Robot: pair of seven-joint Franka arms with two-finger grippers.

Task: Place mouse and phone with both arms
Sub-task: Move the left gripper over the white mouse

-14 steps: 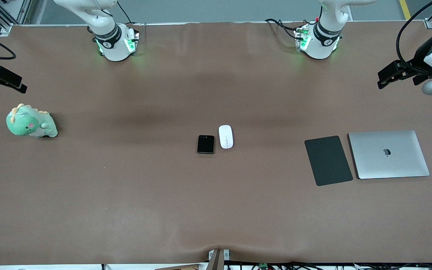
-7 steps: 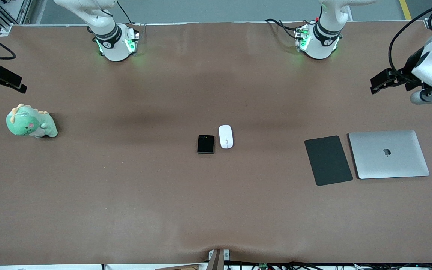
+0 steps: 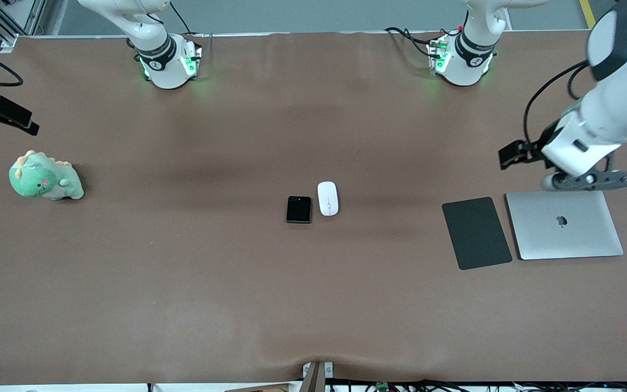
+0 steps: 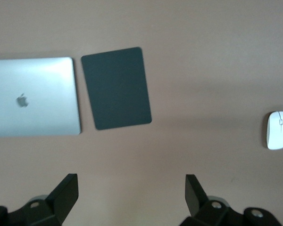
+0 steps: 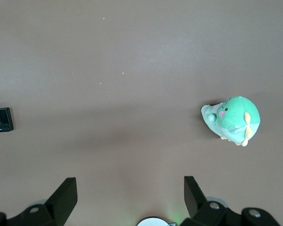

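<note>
The white mouse (image 3: 327,198) and the black phone (image 3: 298,209) lie side by side at the middle of the table, the phone on the side toward the right arm's end. The mouse also shows in the left wrist view (image 4: 278,130) and the phone in the right wrist view (image 5: 1,120). My left gripper (image 3: 511,154) is open and empty (image 4: 130,195), in the air over bare table beside the mouse pad and laptop. My right gripper (image 3: 13,117) is open and empty (image 5: 129,195) and waits in the air at the right arm's end, over bare table near the plush.
A dark grey mouse pad (image 3: 476,232) and a closed silver laptop (image 3: 564,224) lie side by side toward the left arm's end. A green plush dinosaur (image 3: 44,177) sits toward the right arm's end. The brown table's front edge (image 3: 313,375) has a small clamp.
My left arm has swung in from the table's end toward the mouse pad and laptop, gripper still open. The right arm, mouse and phone have not moved.
</note>
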